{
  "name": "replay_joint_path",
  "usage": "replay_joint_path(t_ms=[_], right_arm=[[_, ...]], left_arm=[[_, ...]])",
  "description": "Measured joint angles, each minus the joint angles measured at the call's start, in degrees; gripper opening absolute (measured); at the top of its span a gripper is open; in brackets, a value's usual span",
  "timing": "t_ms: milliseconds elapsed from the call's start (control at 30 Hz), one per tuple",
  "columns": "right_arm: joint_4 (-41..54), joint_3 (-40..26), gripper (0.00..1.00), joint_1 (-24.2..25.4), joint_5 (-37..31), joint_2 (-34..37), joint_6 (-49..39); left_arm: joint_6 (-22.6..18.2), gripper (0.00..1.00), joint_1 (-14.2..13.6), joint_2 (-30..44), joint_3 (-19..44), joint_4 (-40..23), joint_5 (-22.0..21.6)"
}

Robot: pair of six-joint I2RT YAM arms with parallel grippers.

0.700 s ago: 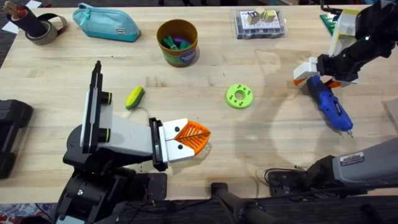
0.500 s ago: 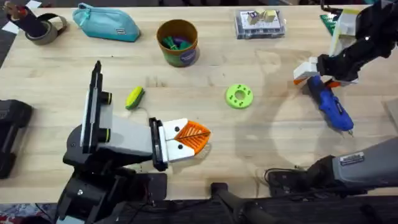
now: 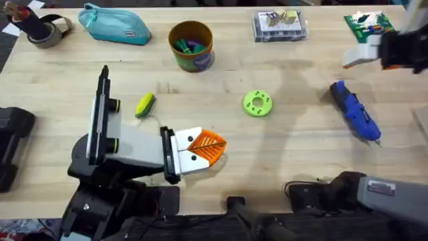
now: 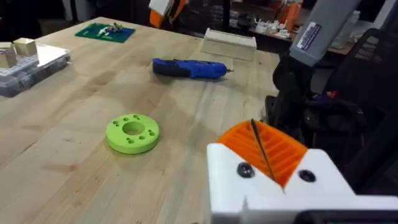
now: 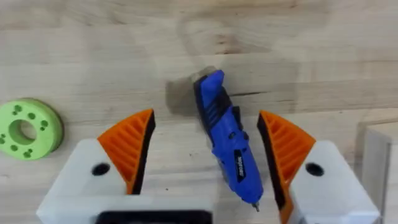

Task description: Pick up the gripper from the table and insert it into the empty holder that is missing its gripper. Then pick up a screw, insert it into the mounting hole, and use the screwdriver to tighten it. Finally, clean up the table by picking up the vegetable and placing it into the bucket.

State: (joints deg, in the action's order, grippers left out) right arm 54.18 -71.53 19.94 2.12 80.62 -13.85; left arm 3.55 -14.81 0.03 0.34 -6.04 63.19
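The blue screwdriver [image 3: 354, 112] lies flat on the table at the right, its tip toward the near edge. My right gripper [image 3: 361, 53] hangs open well above its far end; in the right wrist view the screwdriver [image 5: 227, 140] lies below, between the spread orange pads [image 5: 130, 146] of my right gripper [image 5: 205, 118]. My left gripper [image 3: 204, 148] is shut on nothing at the near centre, its pads [image 4: 264, 149] pressed together. The yellow-green vegetable [image 3: 144, 105] lies left of centre. The brown bucket [image 3: 190, 45] stands at the back. The loose gripper, holder and screw are out of view.
A green disc with holes [image 3: 257, 103] lies mid-table. At the back are a teal pouch [image 3: 114, 25], a tape roll [image 3: 40, 27], a clear parts box [image 3: 281, 25] and a green board [image 3: 368, 23]. A pale block [image 4: 230, 42] sits beyond the screwdriver [image 4: 189, 68].
My right gripper has risen off the screwdriver's far end and drawn back toward the far right. The screwdriver stays on the table. The left arm has not moved.
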Motion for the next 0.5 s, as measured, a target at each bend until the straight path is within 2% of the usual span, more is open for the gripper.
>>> replay_joint_path(t_ms=[133,300,500], right_arm=[[4.3,-0.4,0.98,0.0,-0.8,-4.8,-0.7],[7.2,-0.1,0.98,0.0,-1.4,-5.1,-2.1],[5.3,5.5,0.98,0.0,-2.8,-6.9,-3.2]], left_arm=[[0.0,0.018,0.0,0.0,0.0,0.0,0.0],[0.0,0.018,0.0,0.0,0.0,0.0,0.0],[0.0,0.018,0.0,0.0,0.0,0.0,0.0]])
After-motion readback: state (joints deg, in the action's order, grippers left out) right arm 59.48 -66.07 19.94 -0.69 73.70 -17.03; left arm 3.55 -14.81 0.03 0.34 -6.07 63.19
